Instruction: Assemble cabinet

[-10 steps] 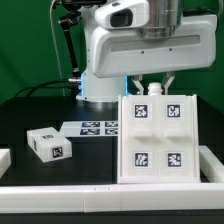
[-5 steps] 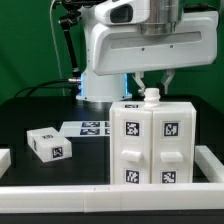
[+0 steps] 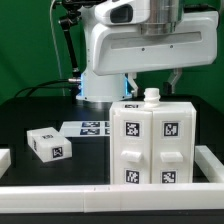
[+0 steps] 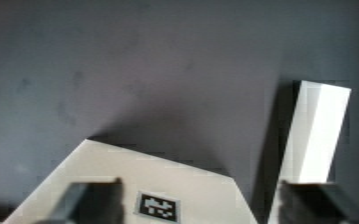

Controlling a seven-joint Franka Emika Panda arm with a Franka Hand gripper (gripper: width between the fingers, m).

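Note:
The cabinet (image 3: 152, 145), a big white box with tag markers on its front, stands upright on the black table at the exterior view's right, with a small white knob (image 3: 152, 96) on top. My gripper (image 3: 154, 84) hangs just above it, open and empty, one finger on each side of the knob. In the wrist view the gripper (image 4: 202, 208) is part open over the cabinet's white back side, which carries one tag (image 4: 158, 205). One dark finger (image 4: 87, 202) is over the cabinet, the other off its edge.
A small white box part (image 3: 47, 144) with tags lies at the exterior view's left. The marker board (image 3: 95, 127) lies behind it. A white rail (image 3: 60, 188) runs along the front, and another white rail (image 4: 318, 125) shows in the wrist view.
The cabinet has turned from a tilted pose showing its four-tag face to standing upright on the table. My fingers have spread apart and let go of it.

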